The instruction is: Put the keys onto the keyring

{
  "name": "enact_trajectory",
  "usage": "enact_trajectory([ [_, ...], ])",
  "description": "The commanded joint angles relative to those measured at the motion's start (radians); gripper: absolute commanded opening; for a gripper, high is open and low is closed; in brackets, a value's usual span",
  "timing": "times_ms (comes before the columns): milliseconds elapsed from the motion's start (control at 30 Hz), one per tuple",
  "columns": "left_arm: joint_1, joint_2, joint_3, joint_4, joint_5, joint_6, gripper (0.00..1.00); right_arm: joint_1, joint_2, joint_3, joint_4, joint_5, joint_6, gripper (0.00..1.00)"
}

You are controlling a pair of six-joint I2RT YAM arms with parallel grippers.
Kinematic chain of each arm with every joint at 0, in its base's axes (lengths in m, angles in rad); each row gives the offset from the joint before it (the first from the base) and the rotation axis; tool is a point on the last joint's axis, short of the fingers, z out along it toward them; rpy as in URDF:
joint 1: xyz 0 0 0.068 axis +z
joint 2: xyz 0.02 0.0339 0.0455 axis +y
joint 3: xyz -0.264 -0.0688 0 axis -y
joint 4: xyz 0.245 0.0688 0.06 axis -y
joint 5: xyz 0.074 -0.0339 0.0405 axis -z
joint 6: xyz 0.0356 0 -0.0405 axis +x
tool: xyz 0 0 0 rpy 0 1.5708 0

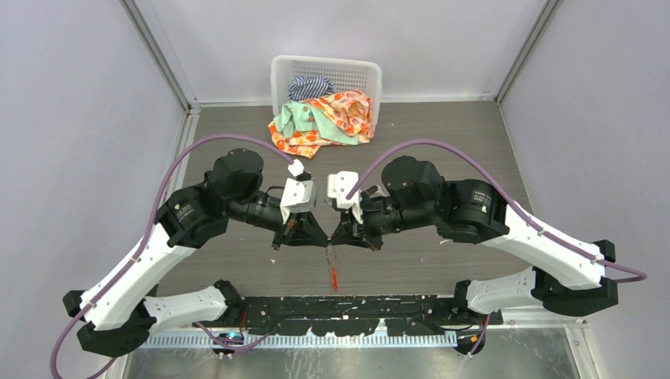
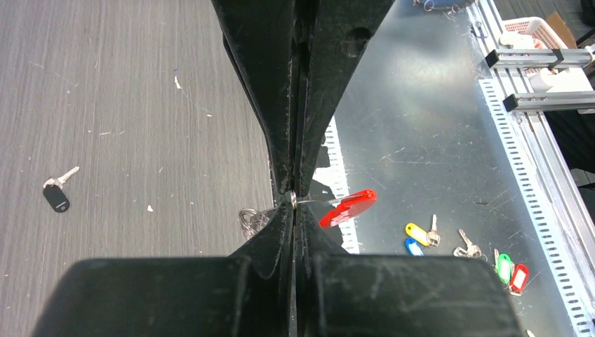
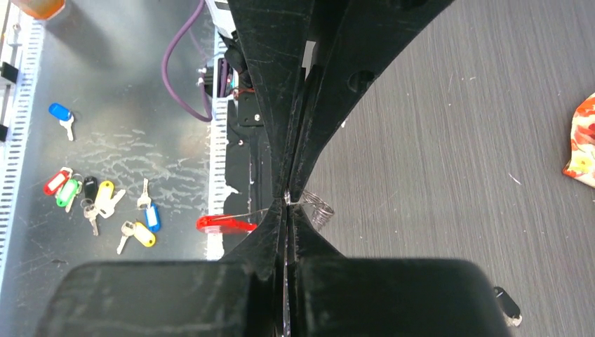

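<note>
My left tool [image 2: 294, 196] is clamped tight, fingers pressed together with no gap, and at their very tips it pinches the grey metal of the keyring [image 2: 250, 221]. My right tool [image 3: 288, 201] is closed the same way on the same ring from the opposite side, so the two tools meet tip to tip above the middle of the desk [image 1: 442, 134]. The ring's silvery fan shows just beside the tips of each tool, and its long red tag [image 2: 349, 208] hangs from the pinch toward the near edge. A black-headed key [image 2: 56, 196] lies flat on the desk, well apart from my left tool and off to the side of its fingers; I can make out a red-tagged key off the desk. The desk is dark grey with a fine wood-like grain, dotted with pale specks and crumbs. Below and nearer than my tools it gives way to a scuffed metal sheet [image 2: 421, 126] edged by a perforated rail, where spare keys [image 3: 105, 196] with coloured tags lie scattered. Far beyond my tools a white basket [image 1: 325, 59] stands against the back wall, bright cloths [image 1: 324, 118] spilling out of it onto the desk. Plain pale walls [image 1: 79, 79] close in three sides.
</note>
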Motion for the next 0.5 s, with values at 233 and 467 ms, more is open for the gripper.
enact_trajectory([
  [233,-0.001,-0.024,0.041,0.088,0.010,-0.030,0.11,0.004,-0.168,-0.214,0.335,0.006,0.110,0.01],
  [467,0.013,-0.050,0.031,0.073,-0.014,-0.026,0.52,0.004,-0.300,-0.385,0.563,0.034,0.195,0.01],
])
